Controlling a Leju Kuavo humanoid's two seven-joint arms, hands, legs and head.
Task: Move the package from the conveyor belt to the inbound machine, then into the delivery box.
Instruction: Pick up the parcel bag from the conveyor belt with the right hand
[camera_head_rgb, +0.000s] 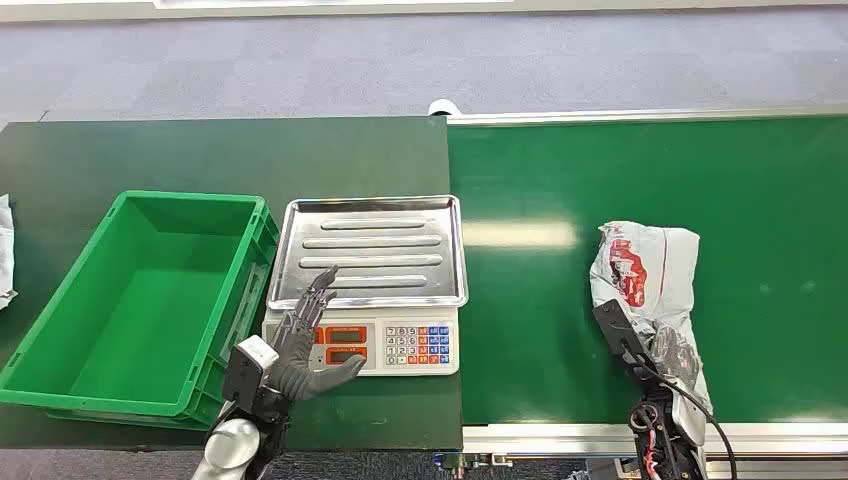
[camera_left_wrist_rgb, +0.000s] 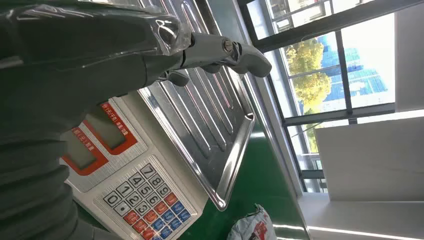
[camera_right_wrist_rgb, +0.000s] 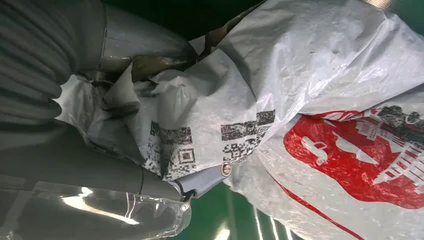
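The right hand (camera_head_rgb: 668, 372) has its fingers (camera_right_wrist_rgb: 200, 181) closed on the grey poly-mailer package (camera_head_rgb: 648, 272), near the green conveyor belt's (camera_head_rgb: 760, 200) front edge. The left hand (camera_head_rgb: 305, 345), fingers spread, hovers over the weighing scale (camera_head_rgb: 385, 345) on the dark bench (camera_head_rgb: 200, 150), beside the green crate (camera_head_rgb: 150, 290); grey carpet (camera_head_rgb: 400, 60) beyond.

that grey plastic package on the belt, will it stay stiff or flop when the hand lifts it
The package will probably flop: its thin grey film is crumpled and creased all over. It likely slips a little, since the plastic looks glossy where the right hand has bunched its edge among the fingers. It seems unlikely to roll, held bunched up on the conveyor belt.
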